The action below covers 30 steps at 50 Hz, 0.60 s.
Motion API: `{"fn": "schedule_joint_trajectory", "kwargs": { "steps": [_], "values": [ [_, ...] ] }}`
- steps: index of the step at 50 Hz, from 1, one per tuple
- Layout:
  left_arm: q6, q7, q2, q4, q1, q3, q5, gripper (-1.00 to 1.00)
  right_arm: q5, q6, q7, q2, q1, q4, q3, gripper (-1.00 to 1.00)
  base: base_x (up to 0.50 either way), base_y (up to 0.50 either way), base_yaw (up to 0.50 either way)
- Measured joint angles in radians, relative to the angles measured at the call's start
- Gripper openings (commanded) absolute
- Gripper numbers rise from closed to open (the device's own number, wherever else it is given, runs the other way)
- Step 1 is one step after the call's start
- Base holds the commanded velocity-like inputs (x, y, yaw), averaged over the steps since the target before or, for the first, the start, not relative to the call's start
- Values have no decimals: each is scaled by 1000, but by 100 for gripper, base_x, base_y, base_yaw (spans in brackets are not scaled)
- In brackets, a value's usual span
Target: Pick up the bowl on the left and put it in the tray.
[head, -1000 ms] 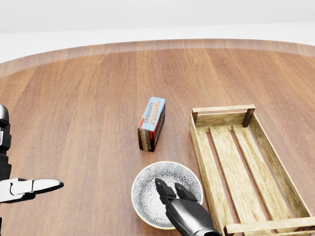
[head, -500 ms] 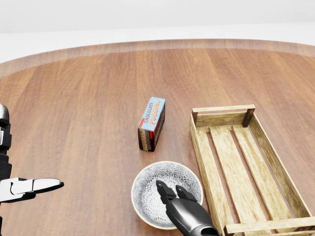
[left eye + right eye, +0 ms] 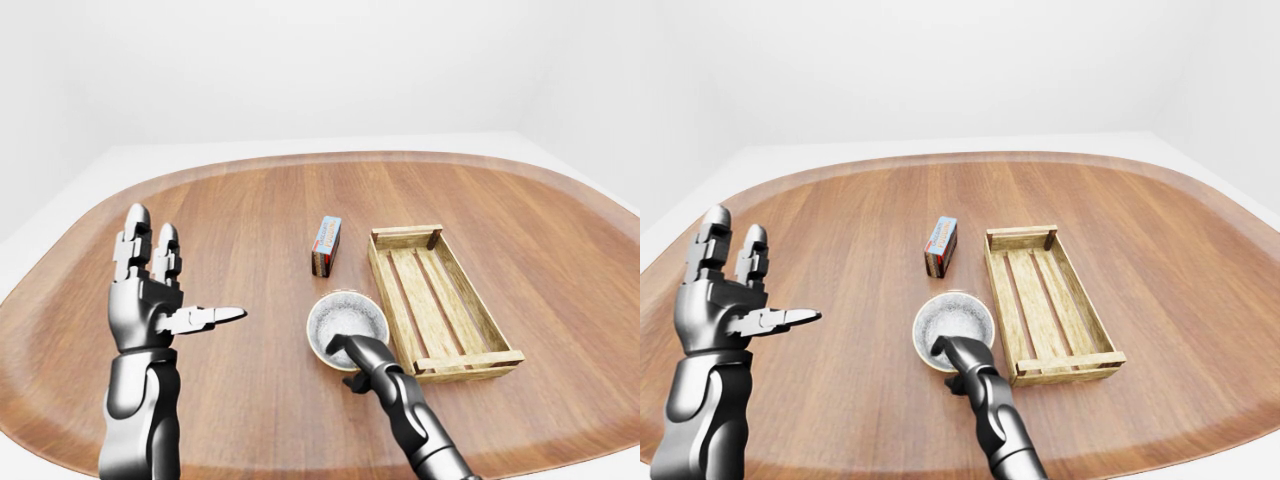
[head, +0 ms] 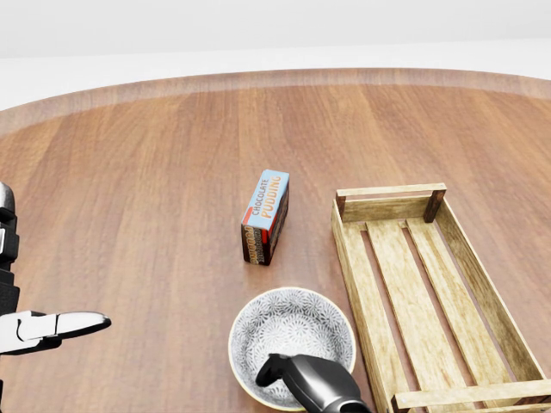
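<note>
- Right hand (image 4: 312, 385): a second ago its fingers reached straight out over the inside of the bowl. They are now curled down and closed over the near rim, which reads as a pinch grip; the thumb is hidden.
- Bowl (image 4: 293, 325): nudged slightly nearer but not lifted, resting on the table (image 4: 129, 189) just left of the tray in the head view.
- Tray (image 4: 350, 249): nothing inside it.
- Pudding box (image 4: 265, 215): untouched, above the bowl in the head view.
- Left hand (image 3: 150, 300): raised, fingers spread, holding nothing.
- Status: grasp apparently made; lift and carry to the tray still to do.
</note>
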Motion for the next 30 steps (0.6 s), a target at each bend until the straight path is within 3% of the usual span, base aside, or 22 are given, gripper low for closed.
{"fn": "schedule_joint_trajectory", "kwargs": {
  "steps": [17, 30],
  "values": [
    [0, 0, 2, 6, -2, 3, -1, 100, -20, 0, 0, 3, 42, -54, 34, -100, 0, 0, 0],
    [0, 0, 0, 2, 2, 1, 0, 100, -35, 0, 62, 6, 67, -146, 66, -100, 0, 0, 0]
  ]
}}
